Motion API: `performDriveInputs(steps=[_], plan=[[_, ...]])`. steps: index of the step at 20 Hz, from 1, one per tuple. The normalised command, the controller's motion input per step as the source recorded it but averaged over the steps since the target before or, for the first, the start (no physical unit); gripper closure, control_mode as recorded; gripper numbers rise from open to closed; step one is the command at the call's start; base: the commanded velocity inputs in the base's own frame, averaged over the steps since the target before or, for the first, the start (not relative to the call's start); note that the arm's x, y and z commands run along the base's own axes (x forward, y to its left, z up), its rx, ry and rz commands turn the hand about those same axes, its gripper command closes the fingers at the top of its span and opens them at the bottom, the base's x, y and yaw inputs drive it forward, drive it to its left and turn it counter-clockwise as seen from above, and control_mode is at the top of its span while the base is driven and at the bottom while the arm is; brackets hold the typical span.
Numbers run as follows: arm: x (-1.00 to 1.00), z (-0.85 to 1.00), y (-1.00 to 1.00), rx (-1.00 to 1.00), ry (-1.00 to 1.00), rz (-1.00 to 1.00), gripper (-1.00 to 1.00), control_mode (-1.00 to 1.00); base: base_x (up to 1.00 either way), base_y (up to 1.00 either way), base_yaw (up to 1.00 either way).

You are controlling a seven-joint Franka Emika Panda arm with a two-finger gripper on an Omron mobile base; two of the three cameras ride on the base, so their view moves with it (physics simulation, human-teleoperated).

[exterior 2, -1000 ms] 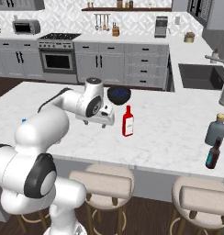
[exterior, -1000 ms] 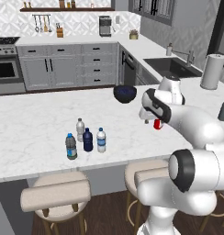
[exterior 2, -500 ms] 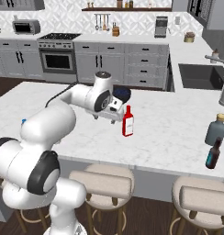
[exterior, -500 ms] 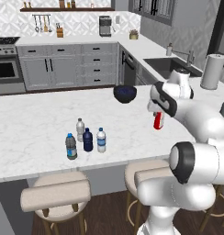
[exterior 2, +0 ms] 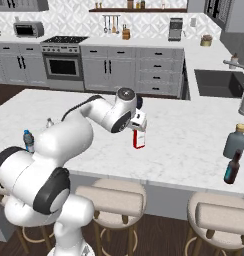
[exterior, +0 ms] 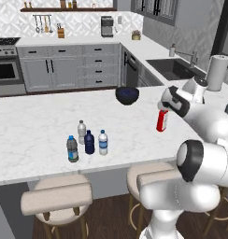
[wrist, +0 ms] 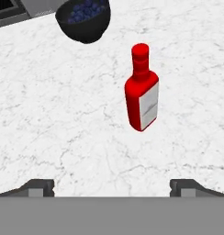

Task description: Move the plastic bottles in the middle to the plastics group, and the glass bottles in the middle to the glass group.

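Red bottle (wrist: 142, 89) with a white label stands upright in the middle of the table (exterior: 36, 123), alone, with bare marble on every side; whether it is glass or plastic cannot be read from its look, though its squared shoulders suggest glass. The tool (wrist: 112, 186) hangs above and just short of it, fingers spread wide and pinching nothing.

The main risk I see is a topple: the bottle is tall and narrow, and if one finger arrives before the other, or the tool comes down off-centre on the cap, it could tip and roll. A grip high on the thin neck could let the body swing during the carry. The dark bowl (exterior: 127, 94) of blue berries sits beyond the bottle toward the far edge of the table, near enough that a wide sweep of the arm could clip it.

Toward the left end of the near edge stands a cluster of four small bottles: the blue-banded water bottle (exterior: 103, 142), the clear one with a pale grey label (exterior: 81, 131), a dark blue one (exterior: 89, 142) and the blue-capped one (exterior: 72, 148), close together, so any placement there risks knocking neighbours. Two dark bottles (exterior 2: 234, 149) stand near the right end by the near edge; setting down there leaves little margin before the drop. Between these groups the marble is open.
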Motion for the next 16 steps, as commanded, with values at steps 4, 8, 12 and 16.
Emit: performDriveInputs(steps=[4,8,12,16], plan=[[0.63,0.0,-0.22,0.0,0.1,0.0,-1.0,-1.0,0.0,0.0,0.0],[0.47,0.0,-0.27,0.0,0.02,0.0,-1.0,-1.0,0.0,0.0,0.0],[0.24,-0.04,-0.23,0.0,0.0,0.0,-1.0,-1.0,0.0,0.0,0.0],[0.28,-0.14,-0.17,0.0,0.0,0.0,-1.0,-1.0,0.0,0.0,0.0]])
